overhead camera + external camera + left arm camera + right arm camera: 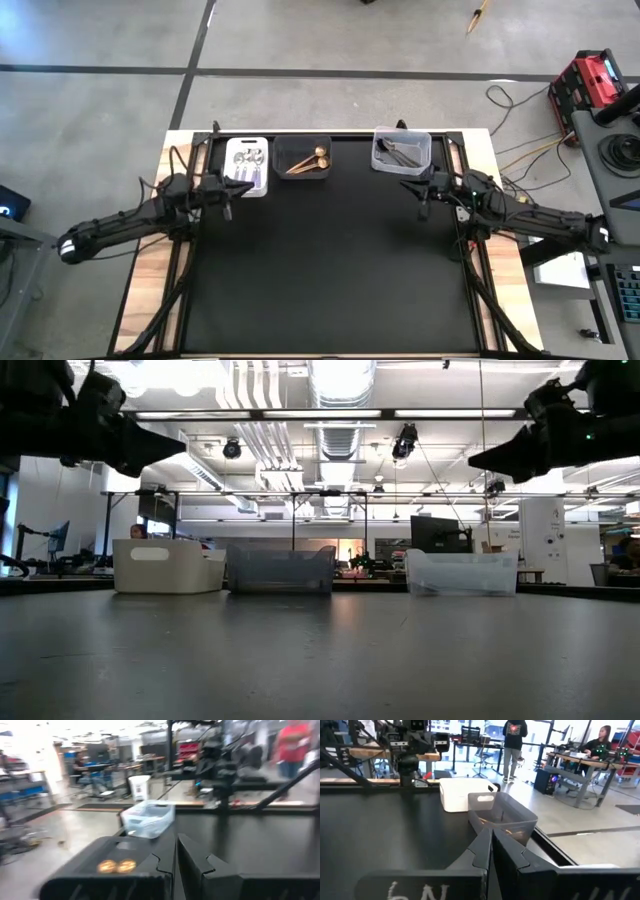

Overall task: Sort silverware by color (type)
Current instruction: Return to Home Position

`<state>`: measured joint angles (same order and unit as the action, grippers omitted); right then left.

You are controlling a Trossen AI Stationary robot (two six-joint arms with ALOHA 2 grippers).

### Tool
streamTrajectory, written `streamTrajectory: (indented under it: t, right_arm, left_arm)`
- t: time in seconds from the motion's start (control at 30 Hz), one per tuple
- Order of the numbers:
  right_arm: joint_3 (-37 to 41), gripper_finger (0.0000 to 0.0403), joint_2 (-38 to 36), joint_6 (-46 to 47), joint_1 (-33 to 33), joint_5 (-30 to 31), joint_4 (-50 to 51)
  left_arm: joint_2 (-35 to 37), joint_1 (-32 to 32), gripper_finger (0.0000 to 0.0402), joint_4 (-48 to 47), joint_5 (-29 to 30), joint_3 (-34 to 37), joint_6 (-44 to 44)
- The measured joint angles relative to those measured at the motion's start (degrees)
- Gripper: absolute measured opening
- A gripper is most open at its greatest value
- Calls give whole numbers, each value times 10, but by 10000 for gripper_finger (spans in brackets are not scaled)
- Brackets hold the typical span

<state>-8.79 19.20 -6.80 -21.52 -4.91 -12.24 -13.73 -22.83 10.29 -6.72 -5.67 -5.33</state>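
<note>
Our left gripper [226, 192] and right gripper [424, 192], jaws pinched together on nothing, hover either side of the dark bin [285, 148]. The silverware [312, 162] lies sorted in it and in the flanking white bin [262, 186] and clear bin [426, 150]. We judge that only the retreat home is left.

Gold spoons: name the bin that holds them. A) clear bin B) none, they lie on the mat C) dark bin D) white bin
C: the high view shows the gold spoons lying in the dark bin, between the white bin and the clear bin.
</note>
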Motion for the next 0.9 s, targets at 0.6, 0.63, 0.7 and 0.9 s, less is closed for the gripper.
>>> streamTrajectory:
  t: [0.6,0.63,0.7,0.9]
  right_arm:
    - [19,9,-184,-1,-3,21,159]
    - [23,9,-183,-1,-3,20,157]
    - [36,9,-184,-2,-3,21,153]
    - [81,9,-188,10,-3,19,109]
  left_arm:
    - [135,-1,0,-109,-49,10,63]
    - [137,0,0,-107,-49,15,64]
    - [137,0,0,-97,-49,30,72]
    - [135,0,0,-73,-53,51,92]
